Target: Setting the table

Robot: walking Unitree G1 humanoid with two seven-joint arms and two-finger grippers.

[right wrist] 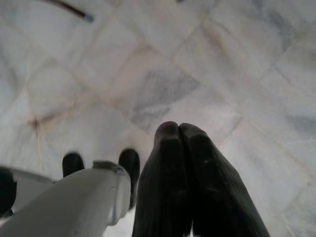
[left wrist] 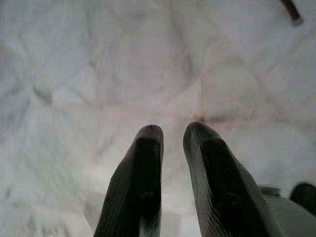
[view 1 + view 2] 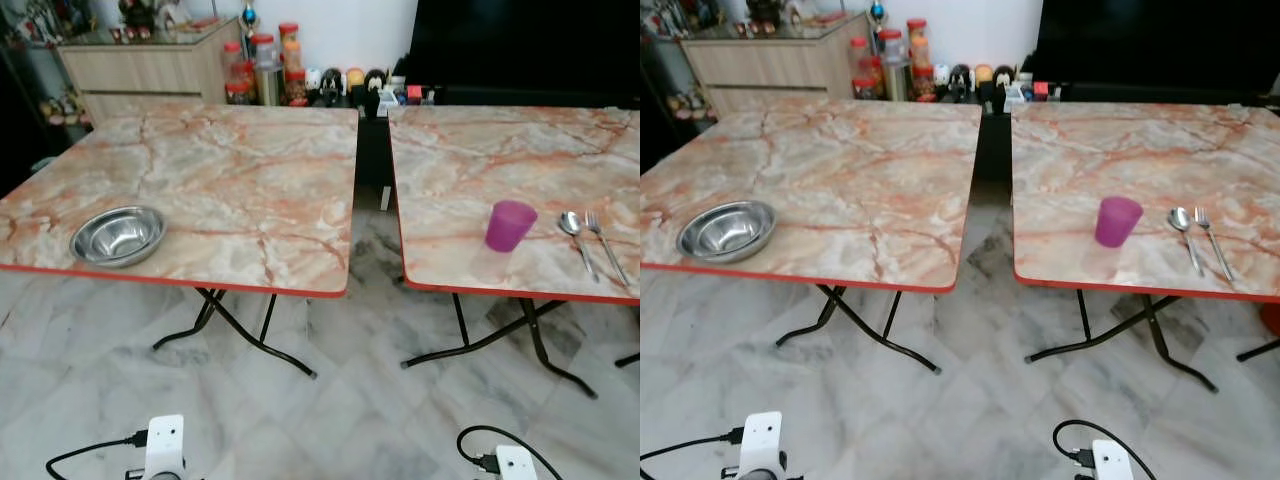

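Observation:
A steel bowl sits near the front left corner of the left marble table. On the right marble table, close to its front edge, stands a purple cup. A spoon and a fork lie side by side just right of the cup. Both arms hang low over the floor, well short of the tables. My left gripper points at the tiles, its fingers slightly parted with nothing between them. My right gripper is shut and empty, its fingers pressed together.
A dark gap separates the two tables, which stand on black folding legs. Behind them are a wooden cabinet, jars and small items along the wall. Marble floor tiles lie in front of me.

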